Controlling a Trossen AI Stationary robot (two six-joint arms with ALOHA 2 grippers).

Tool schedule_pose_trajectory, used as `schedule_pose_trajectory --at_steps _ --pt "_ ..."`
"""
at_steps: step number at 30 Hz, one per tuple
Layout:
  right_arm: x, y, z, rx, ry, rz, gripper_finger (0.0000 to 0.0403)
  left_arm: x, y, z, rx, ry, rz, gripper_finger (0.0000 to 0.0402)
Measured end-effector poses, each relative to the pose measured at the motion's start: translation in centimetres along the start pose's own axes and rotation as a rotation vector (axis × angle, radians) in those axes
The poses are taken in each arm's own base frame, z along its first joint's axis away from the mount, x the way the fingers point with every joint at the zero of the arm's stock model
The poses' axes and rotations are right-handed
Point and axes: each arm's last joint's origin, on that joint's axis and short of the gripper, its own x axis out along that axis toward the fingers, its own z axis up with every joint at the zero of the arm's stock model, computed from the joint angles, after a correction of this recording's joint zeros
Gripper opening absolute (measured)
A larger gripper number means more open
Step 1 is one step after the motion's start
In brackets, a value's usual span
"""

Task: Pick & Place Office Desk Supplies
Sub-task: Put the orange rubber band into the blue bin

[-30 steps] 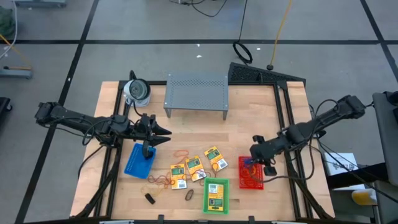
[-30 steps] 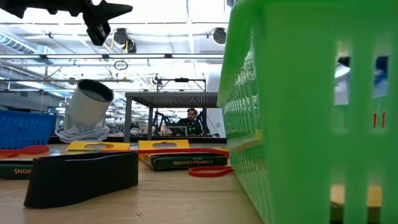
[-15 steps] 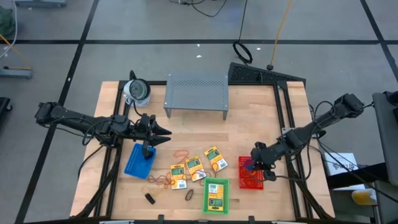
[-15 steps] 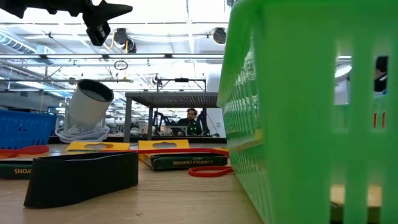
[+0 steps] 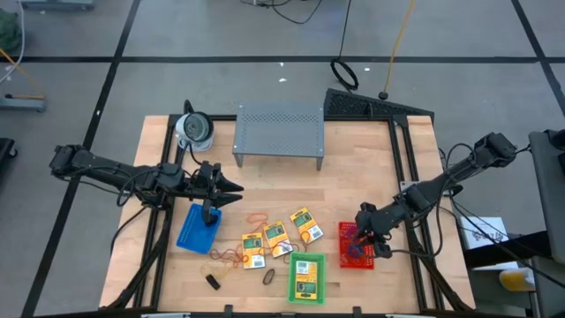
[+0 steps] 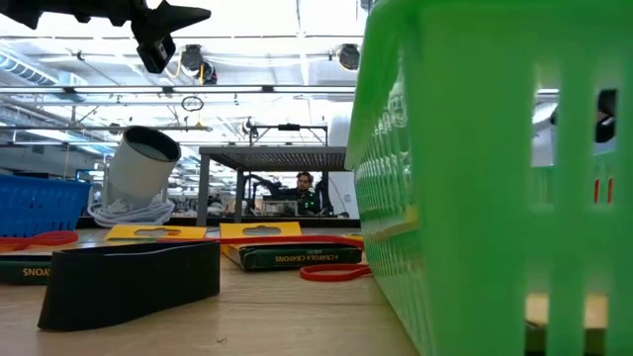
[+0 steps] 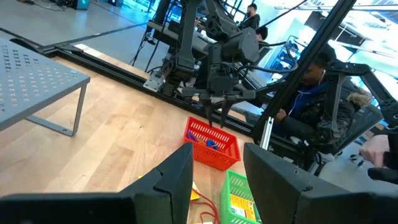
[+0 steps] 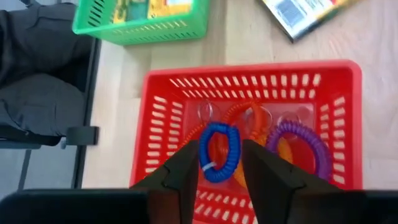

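A pale wooden table point(image 5: 353, 159) carries a grey perforated shelf point(image 5: 278, 129) at the back. The right gripper point(image 5: 361, 237) hangs over the red basket point(image 8: 161, 93), its fingers parted with nothing between them; a blue coil loop point(image 8: 219, 151) lies in the basket just below them, beside purple and orange coils. The left gripper point(image 5: 237, 189) hovers open and empty above the blue basket point(image 5: 191, 231). Three crayon boxes point(image 5: 277, 237) and some rubber bands point(image 5: 225, 257) lie mid-table; a fourth box seems to sit in the green basket point(image 5: 306, 278).
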Motion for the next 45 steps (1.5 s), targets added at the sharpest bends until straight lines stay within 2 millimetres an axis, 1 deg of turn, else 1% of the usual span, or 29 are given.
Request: schedule_pose_trajectory --at_steps 3,7,11,15,18,21,24,27,31,34,39,42,45 --pt "0.0 0.4 0.6 -0.049 -0.067 0.043 0.0115 0.0 0.0 0.0 0.000 0.001 0.000 0.0152" --pt "-0.3 1.3 2.0 -0.177 -0.236 0.084 0.0114 0.0 0.0 0.0 0.005 0.008 -0.010 0.0152" --pt "-0.8 1.8 3.3 -0.300 -0.432 0.035 0.0114 0.0 -0.1 0.0 0.013 0.011 -0.027 0.0152" --pt "-1.4 2.0 4.5 -0.432 -0.569 -0.003 0.0114 0.0 -0.2 0.0 0.100 0.021 -0.062 0.0152" --pt "-1.9 1.8 5.4 -0.475 -0.684 -0.099 0.0112 0.0 -0.3 -0.1 0.204 0.030 -0.095 0.0152" --pt "-2.4 1.3 6.1 -0.511 -0.756 -0.226 0.0108 0.0 -0.2 -0.2 0.280 0.044 -0.100 0.0152" --pt "-2.9 0.7 6.8 -0.543 -0.819 -0.347 0.0105 0.0 -0.1 -0.5 0.311 0.083 -0.084 0.0152" --pt "-3.5 0.2 7.6 -0.513 -0.898 -0.453 0.0105 -0.1 0.1 -0.6 0.292 0.133 -0.029 0.0152" --pt "-4.1 -0.5 8.4 -0.412 -0.987 -0.541 0.0104 0.1 0.2 -0.2 0.217 0.275 0.117 0.0152" --pt "-3.9 -1.2 8.8 -0.370 -0.991 -0.571 0.0101 0.6 -0.3 0.7 0.174 0.406 0.209 0.0152" --pt "-2.8 -2.3 9.2 -0.263 -0.980 -0.567 0.0095 2.8 -1.3 2.1 0.125 0.598 0.293 0.0152" --pt "-1.9 -2.5 9.3 -0.222 -0.964 -0.562 0.0093 4.4 -1.6 2.1 0.081 0.764 0.360 0.0152" --pt "-1.0 -2.4 9.4 -0.222 -0.957 -0.555 0.0093 5.9 -1.6 1.5 0.030 0.945 0.442 0.0152"
